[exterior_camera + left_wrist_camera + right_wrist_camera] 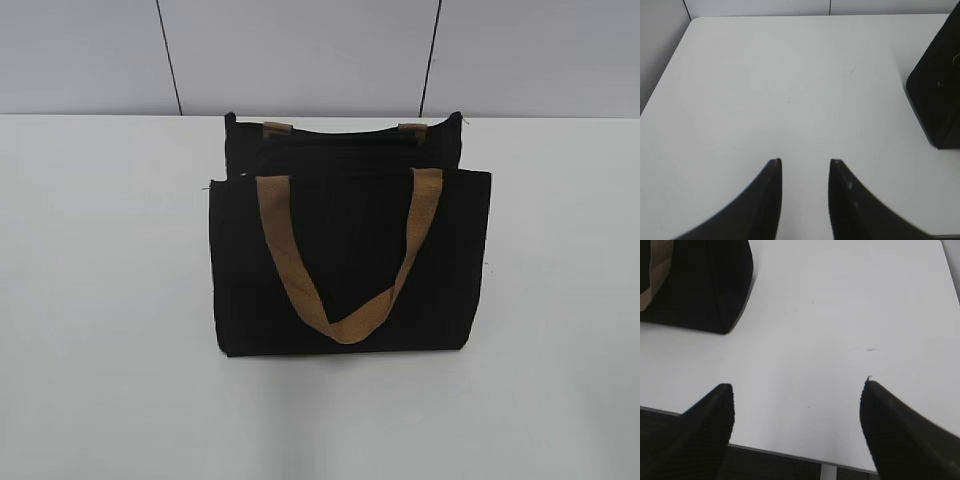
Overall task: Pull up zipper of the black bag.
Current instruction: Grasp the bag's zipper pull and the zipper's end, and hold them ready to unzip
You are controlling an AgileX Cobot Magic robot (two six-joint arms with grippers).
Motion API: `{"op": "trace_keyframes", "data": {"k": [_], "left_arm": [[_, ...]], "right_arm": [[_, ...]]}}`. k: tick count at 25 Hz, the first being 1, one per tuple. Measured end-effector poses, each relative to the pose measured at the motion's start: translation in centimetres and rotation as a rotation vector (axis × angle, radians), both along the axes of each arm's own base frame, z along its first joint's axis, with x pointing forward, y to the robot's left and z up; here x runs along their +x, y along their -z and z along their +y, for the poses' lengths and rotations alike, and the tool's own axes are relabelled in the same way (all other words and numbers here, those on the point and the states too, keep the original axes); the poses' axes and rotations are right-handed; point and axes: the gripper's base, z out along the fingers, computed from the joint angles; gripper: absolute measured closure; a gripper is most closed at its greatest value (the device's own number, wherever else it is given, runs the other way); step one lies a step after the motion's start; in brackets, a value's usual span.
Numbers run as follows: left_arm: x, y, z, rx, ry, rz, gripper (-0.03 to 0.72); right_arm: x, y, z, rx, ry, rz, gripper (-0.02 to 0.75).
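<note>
White table (pixel 100 300) (grey panelled wall (pixel 300 50))

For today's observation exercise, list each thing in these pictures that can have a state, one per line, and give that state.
Rectangular black fabric bag: upright on the white table, top gaping open.
Tan-brown webbing strap handle: hanging down the bag's front.
Zipper: not discernible in these views.
Left gripper: open, over bare table, holding nothing.
Right gripper: wide open, near the table edge, holding nothing.
</note>
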Motion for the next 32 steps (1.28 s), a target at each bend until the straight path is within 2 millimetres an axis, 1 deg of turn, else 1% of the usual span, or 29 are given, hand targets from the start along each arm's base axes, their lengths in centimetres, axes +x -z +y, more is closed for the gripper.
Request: {"op": "trace_keyframes", "data": {"k": [20,25,26,27,28,30,31,32], "left_arm": [[0.0,0.0,0.0,0.000,0.000,0.000,0.448],[0.0,0.0,0.0,-0.003,0.002,0.000,0.433],[-0.1,-0.2,-0.1,-0.010,0.007,-0.006,0.403],[-0.1,-0.4,-0.2,-0.020,0.014,-0.020,0.352],[-0.2,-0.9,-0.3,-0.036,0.024,-0.049,0.295],[-0.2,-1.8,-0.6,-0.074,0.044,-0.131,0.153],[-0.1,-2.3,-0.6,-0.088,0.047,-0.187,0.107],[0.0,-2.9,-0.7,-0.100,0.048,-0.249,0.087]], "right_arm": [[0.0,0.0,0.0,0.000,0.000,0.000,0.142],[0.0,0.0,0.0,0.000,0.000,0.000,0.142],[0.0,0.0,0.0,0.000,0.000,0.000,0.142],[0.0,0.0,0.0,0.000,0.000,0.000,0.142],[0.0,0.0,0.0,0.000,0.000,0.000,0.142],[0.0,0.0,0.0,0.000,0.000,0.000,0.142],[0.0,0.0,0.0,0.000,0.000,0.000,0.142],[0.0,0.0,0.0,0.000,0.000,0.000,0.142]]}}
